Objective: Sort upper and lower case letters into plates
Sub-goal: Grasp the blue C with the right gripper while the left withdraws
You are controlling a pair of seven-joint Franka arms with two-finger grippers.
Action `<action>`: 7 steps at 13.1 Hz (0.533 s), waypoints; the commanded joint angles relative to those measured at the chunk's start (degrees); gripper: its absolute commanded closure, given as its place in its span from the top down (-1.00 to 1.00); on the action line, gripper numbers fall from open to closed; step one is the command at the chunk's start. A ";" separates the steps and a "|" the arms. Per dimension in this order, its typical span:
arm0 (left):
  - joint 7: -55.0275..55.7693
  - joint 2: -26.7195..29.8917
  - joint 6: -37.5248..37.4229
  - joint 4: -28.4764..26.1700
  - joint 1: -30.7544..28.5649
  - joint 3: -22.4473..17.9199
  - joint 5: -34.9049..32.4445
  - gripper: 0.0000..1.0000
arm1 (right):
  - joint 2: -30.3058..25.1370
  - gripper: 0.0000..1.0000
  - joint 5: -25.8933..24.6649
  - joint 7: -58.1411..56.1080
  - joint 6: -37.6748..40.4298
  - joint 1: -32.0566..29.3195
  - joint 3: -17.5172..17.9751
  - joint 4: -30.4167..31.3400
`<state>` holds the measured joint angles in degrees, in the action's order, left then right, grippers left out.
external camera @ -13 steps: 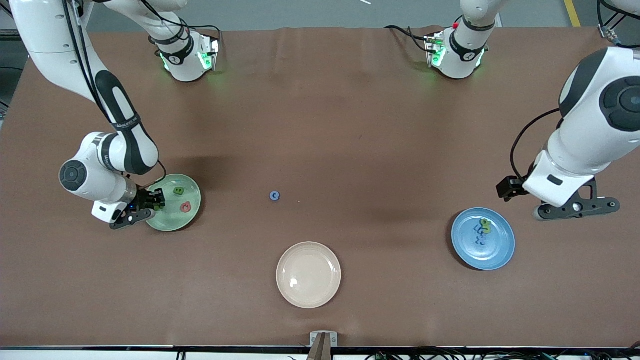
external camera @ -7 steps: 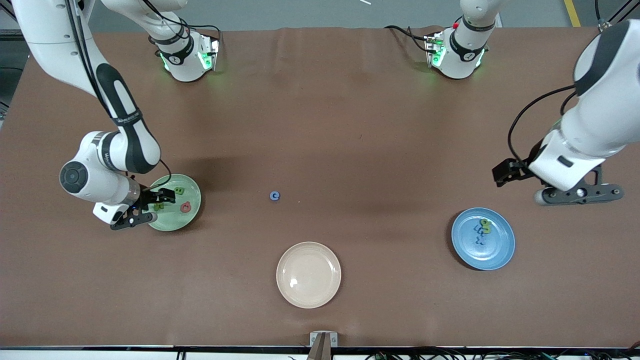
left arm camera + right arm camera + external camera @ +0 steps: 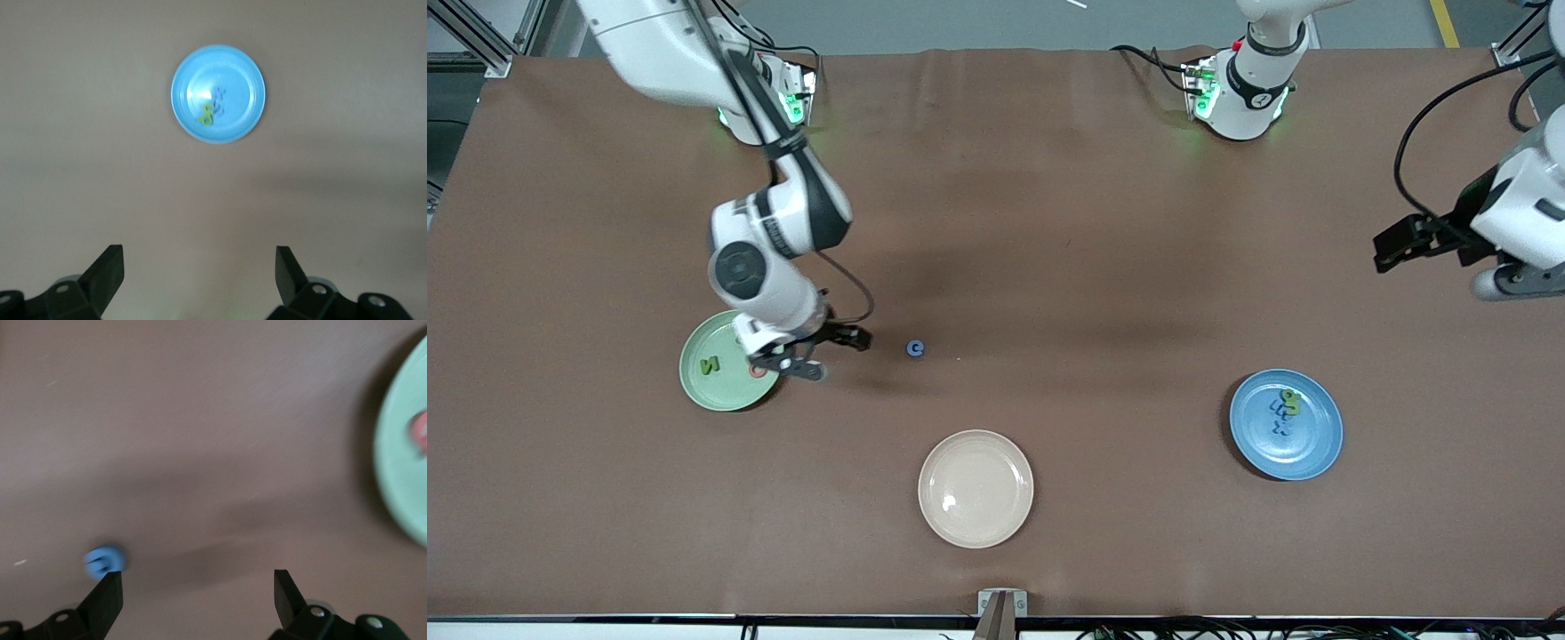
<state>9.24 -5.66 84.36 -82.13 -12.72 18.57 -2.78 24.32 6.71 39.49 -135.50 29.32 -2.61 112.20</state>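
Note:
A small blue letter (image 3: 915, 348) (image 3: 103, 561) lies alone on the brown table between the two plates. The mint green plate (image 3: 698, 382) (image 3: 400, 473) holds a green letter (image 3: 710, 364) and a pink-red letter (image 3: 758, 372) (image 3: 419, 430); my right arm covers part of that plate. My right gripper (image 3: 790, 366) (image 3: 198, 587) hangs open and empty over the table beside the plate's rim, with the blue letter just off one fingertip. The blue plate (image 3: 1320, 444) (image 3: 247, 73) holds a green letter (image 3: 1289, 397) (image 3: 207, 115) and blue letters (image 3: 1280, 416) (image 3: 219, 99). My left gripper (image 3: 1519, 283) (image 3: 200, 260) is open and empty, high over its end of the table.
A cream-beige plate (image 3: 975, 488) with nothing in it sits near the table's front edge, nearer to the front camera than the lone blue letter. Both arm bases stand along the table's back edge.
My right gripper opened, left a green letter in the mint plate and swung toward the lone blue letter. My left arm drew away from the blue plate toward the table's end.

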 commanded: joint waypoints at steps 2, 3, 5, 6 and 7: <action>-4.14 9.15 -0.42 -9.16 8.48 -10.12 3.13 1.00 | 6.43 1.00 -0.64 14.54 -0.99 6.00 -0.82 -6.19; -3.70 10.56 -0.42 -10.41 9.63 -10.22 2.87 1.00 | 7.75 0.99 -0.56 16.48 -2.39 6.71 -0.82 -6.90; -3.35 12.33 0.36 -12.61 10.34 -10.04 2.78 1.00 | 10.04 0.92 -0.47 17.99 -6.08 7.94 -0.82 -6.91; -3.35 12.25 0.89 -12.62 10.34 -9.95 2.69 1.00 | 10.83 0.84 -0.38 17.99 -6.96 8.29 -0.82 -7.00; -3.43 11.55 1.51 -12.53 10.26 -9.78 2.60 1.00 | 11.19 0.77 -0.38 17.99 -7.32 8.30 -0.82 -7.00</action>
<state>6.05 5.05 83.92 -92.60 -2.39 9.14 -0.36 34.29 6.64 55.96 -142.19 36.86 -2.76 106.32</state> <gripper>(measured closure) 0.000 0.044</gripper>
